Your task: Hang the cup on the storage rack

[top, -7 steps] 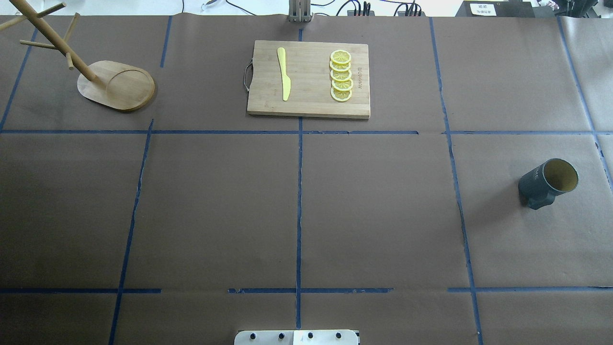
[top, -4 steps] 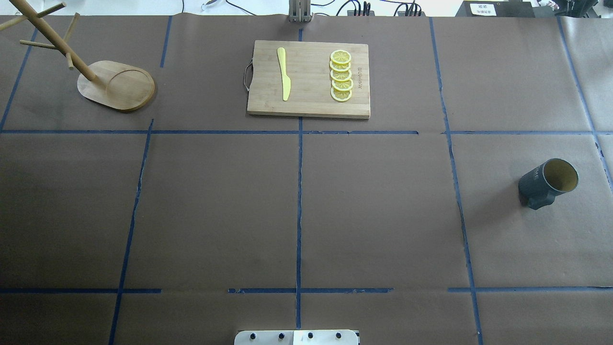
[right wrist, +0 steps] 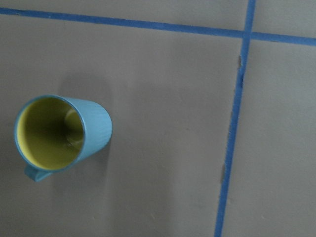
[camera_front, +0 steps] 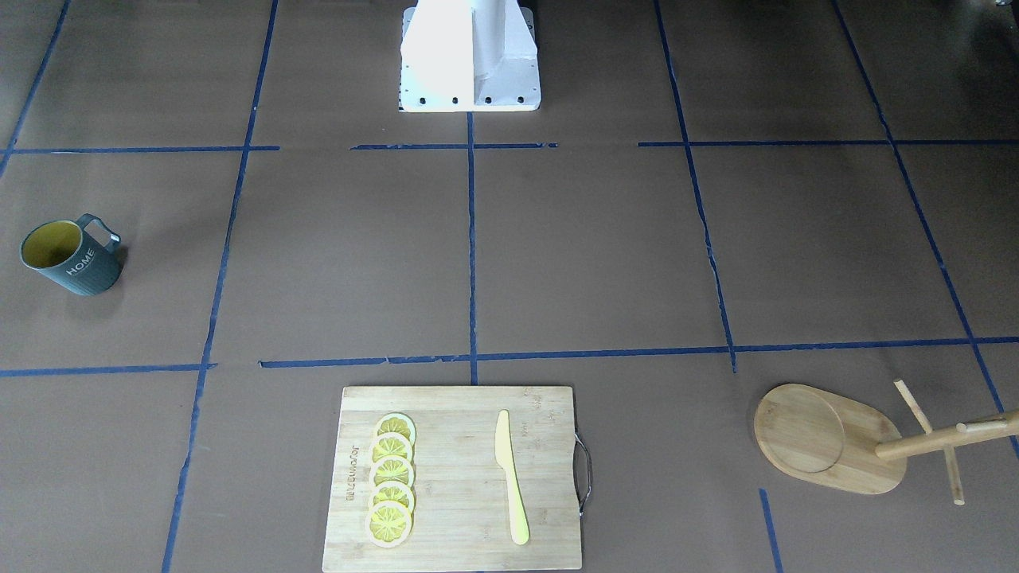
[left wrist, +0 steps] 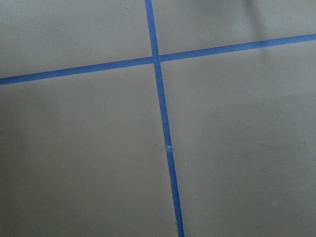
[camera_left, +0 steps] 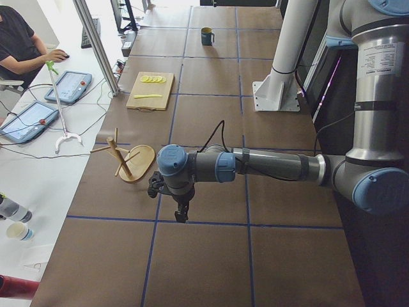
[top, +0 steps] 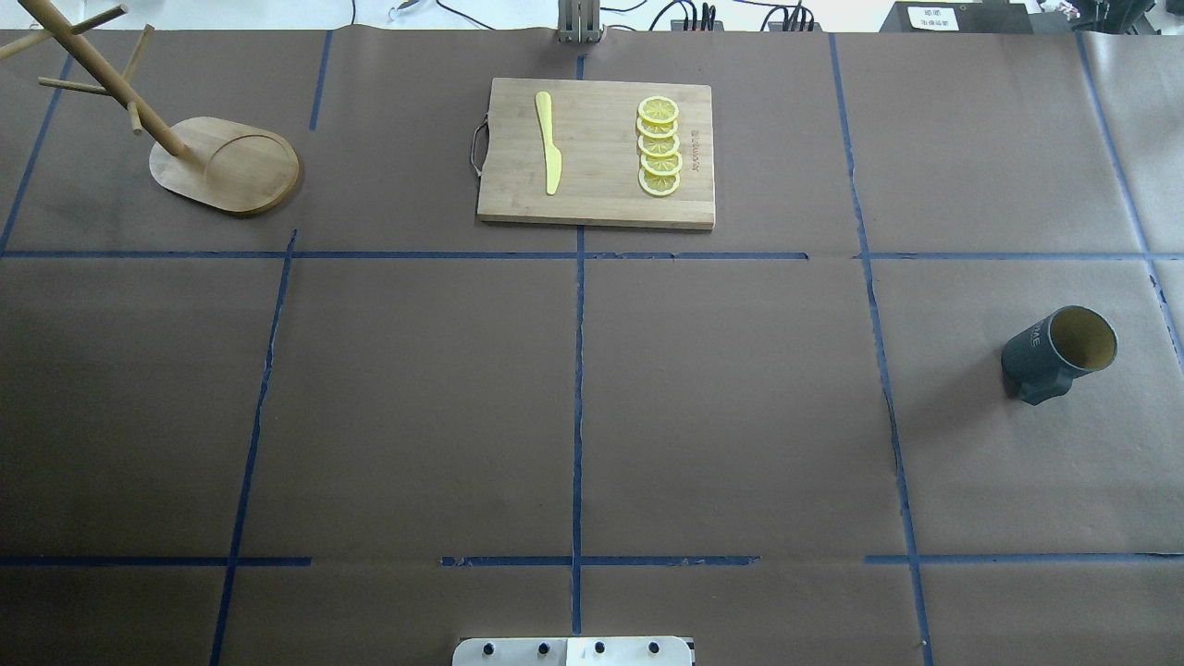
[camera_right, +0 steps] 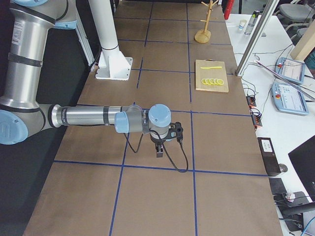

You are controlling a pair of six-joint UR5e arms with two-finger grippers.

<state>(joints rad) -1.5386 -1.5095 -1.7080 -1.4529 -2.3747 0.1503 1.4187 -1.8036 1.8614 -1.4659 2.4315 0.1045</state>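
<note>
The cup (top: 1059,351), dark blue-grey with a yellow inside and "HOME" lettering, stands upright at the table's right side. It also shows in the front-facing view (camera_front: 70,258) and the right wrist view (right wrist: 61,133). The storage rack (top: 227,166), a bamboo stand with a post and pegs, stands at the far left; it also shows in the front-facing view (camera_front: 828,438). My left gripper (camera_left: 181,214) shows only in the exterior left view and my right gripper (camera_right: 160,150) in the exterior right view and at the top edge of the exterior left view. I cannot tell whether either is open or shut.
A bamboo cutting board (top: 597,153) lies at the far middle with a yellow knife (top: 548,143) and several lemon slices (top: 659,146). Blue tape lines cross the brown table. The robot's white base (camera_front: 470,56) stands at the near edge.
</note>
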